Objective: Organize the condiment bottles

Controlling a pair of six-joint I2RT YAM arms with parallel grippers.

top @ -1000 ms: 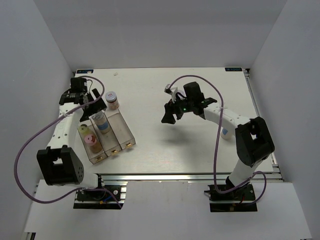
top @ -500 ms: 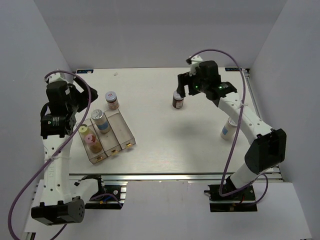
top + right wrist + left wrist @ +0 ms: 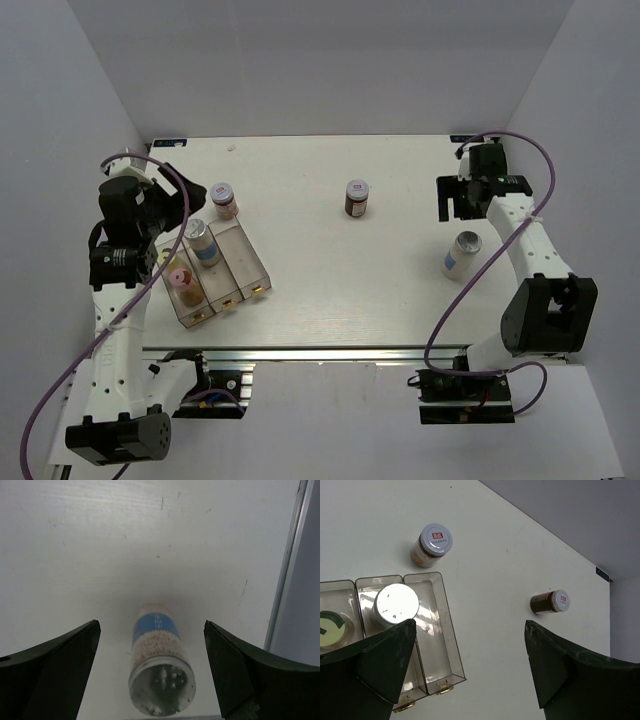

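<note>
White tabletop (image 3: 330, 270) is bearing blue-label jar (image 3: 161, 667), low-centre in rt wrist view; right gripper (image 3: 151, 625) is hovering spread above it, prob. lining up a grab; left gripper (image 3: 470, 624) is gaping over tray (image 3: 451, 630).

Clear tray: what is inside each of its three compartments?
The clear tray holds a yellow-lidded jar and a pink-lidded jar in its left compartment and a silver-lidded jar in the middle one; the right looks empty. Anything beneath the jars is covered.

White arms (image 3: 112, 305), black joints (image 3: 545, 315) (purple cables (image 3: 510, 134) looping loose).
</note>
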